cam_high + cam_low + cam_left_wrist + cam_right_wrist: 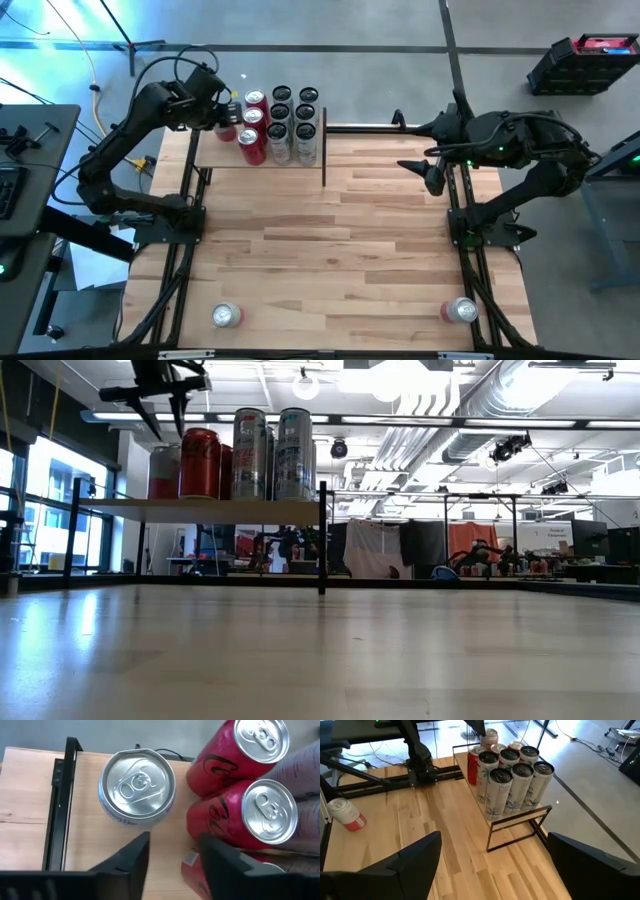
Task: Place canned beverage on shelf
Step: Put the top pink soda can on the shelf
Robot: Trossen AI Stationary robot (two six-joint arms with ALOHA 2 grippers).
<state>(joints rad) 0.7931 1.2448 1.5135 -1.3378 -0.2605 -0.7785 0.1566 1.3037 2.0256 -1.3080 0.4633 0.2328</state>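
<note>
Because the left gripper (pixel 228 112) hangs over the raised shelf (pixel 220 157) beside a silver can (pixel 136 788) standing upright on the board, the step in hand appears to be the release and withdrawal after a placement. To do it well, the fingers should probably lift straight up and clear of the can tops before the arm swings away, since the red cans (pixel 252 130) stand close alongside and a sideways drag could tip them. In the left wrist view the two dark fingers (pixel 131 859) are partly apart with bare shelf board between them; they grip nothing, and the silver can sits just beyond their tips, not touching them. In the low view the gripper shows above the can tops at the shelf's far left. A block of tall white cans (pixel 512 787) fills the other end of the shelf. The right gripper (pixel 428 160) waits over the table's far right edge, fingers spread wide and empty. Two further cans, one at the near left (pixel 226 316) and one at the near right (pixel 460 311), stand on the table (pixel 330 240), still to be shelved.
</note>
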